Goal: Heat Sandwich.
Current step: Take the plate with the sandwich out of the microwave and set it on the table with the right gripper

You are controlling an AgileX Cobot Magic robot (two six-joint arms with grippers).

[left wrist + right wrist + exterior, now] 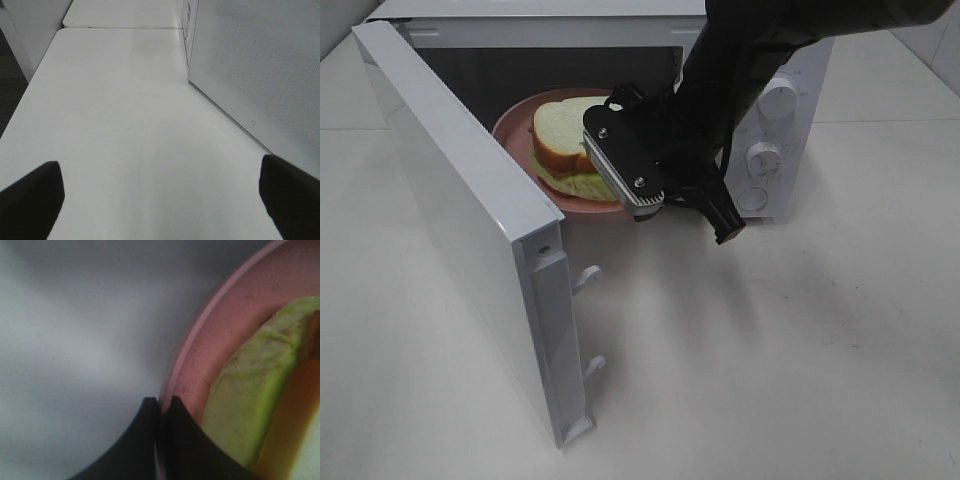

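Sandwich: lies on a round pink plate, half inside the mouth of a white microwave whose door stands wide open on the left.
Right gripper: its two dark fingers are pressed together on the plate's rim, pinching it at the edge nearest the lettuce.
Left gripper: fingers spread wide apart and holding nothing, hovering over the bare white table beside the microwave's outer wall.
Risk, tipping: the plate is held by one thin rim pinch, so it could tilt and let the sandwich slide off if the arm moves quickly.
Risk, slipping: the smooth rim could slide out of the fingers, dropping the plate short of the cavity floor.
Risk, door: the plate probably still overhangs the front; closing the door now would likely hit it or the arm.
Hidden: the right arm covers the plate's right part and the sandwich's right end in the high view.
Hard to tell: whether the plate rests on the cavity floor or hangs above it.
Cut off: the close wrist view shows only rim, lettuce and part of the bread.
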